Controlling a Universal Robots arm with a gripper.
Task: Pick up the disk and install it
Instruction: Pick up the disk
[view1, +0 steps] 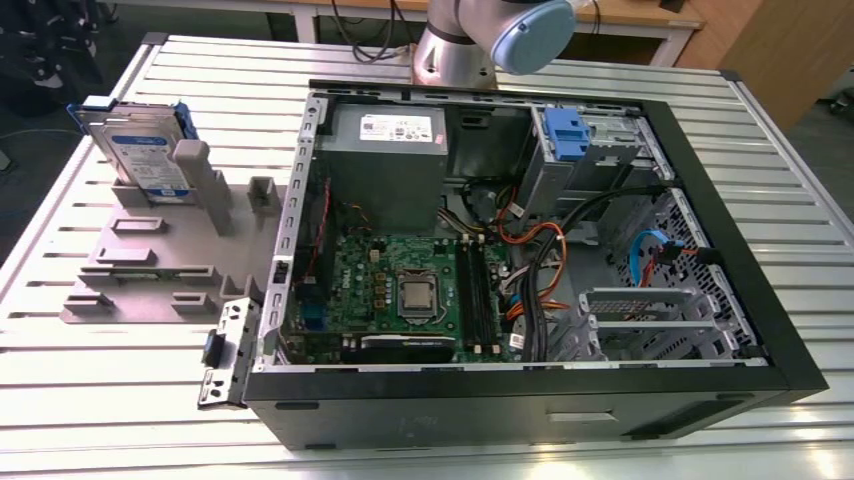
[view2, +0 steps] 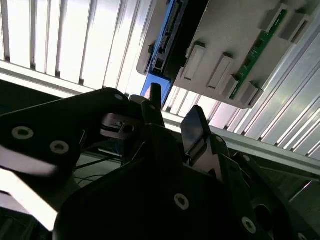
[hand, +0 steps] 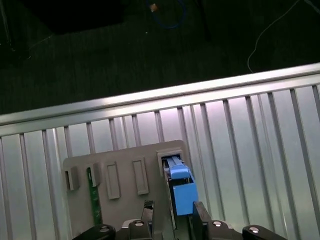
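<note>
As I read it, the pick-up step is in hand and the grasp is not yet made. The disk (view1: 140, 150) stands on edge in an end slot of the grey holder (view1: 147, 275), with its label facing out and the blue bracket round its edges. The holder lies on the bench (view1: 107, 410), and the open computer case (view1: 787, 330) sits just beside the holder on the exterior view's right. In the first wrist view the hand (hand: 172, 206) hangs above the holder, clear of the disk. Its fingers (hand: 197, 212) are spread wide with nothing between them (the disk's blue end shows beyond the gap). The grasp, I judge, calls for setting one finger to each flat face, then lifting straight out of the holder's posts.
</note>
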